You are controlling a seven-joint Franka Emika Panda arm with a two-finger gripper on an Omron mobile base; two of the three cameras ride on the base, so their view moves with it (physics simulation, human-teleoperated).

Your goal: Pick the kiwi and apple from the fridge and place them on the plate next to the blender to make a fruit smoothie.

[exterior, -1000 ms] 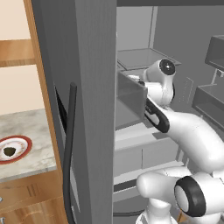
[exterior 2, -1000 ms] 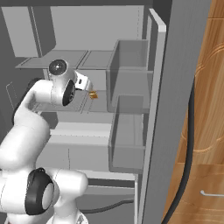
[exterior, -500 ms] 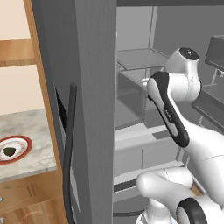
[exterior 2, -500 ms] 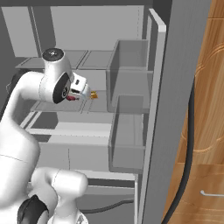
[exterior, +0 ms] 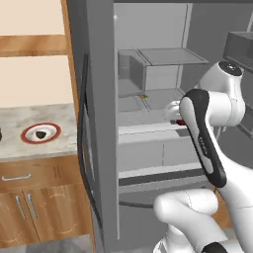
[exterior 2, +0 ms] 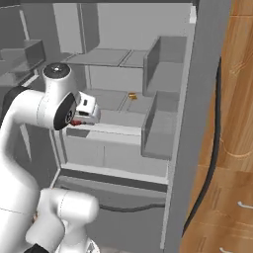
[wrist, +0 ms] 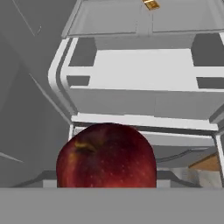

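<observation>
The task looks about half done: the kiwi [exterior: 41, 134] sits on the red-rimmed plate [exterior: 27, 139] near its middle, while the pincer [exterior 2: 75, 121], clamped on the apple [wrist: 106, 155], hangs before the open fridge [exterior: 148, 94], delivery remaining.

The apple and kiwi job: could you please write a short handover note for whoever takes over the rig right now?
Gripper: fingers closed on the apple, held in front of the open fridge, just off its shelves.
Kiwi: lies on the plate on the counter left of the fridge.
Done: kiwi placed; apple picked.
Left: carry the apple over to the plate, set it beside the kiwi, let go.
</observation>
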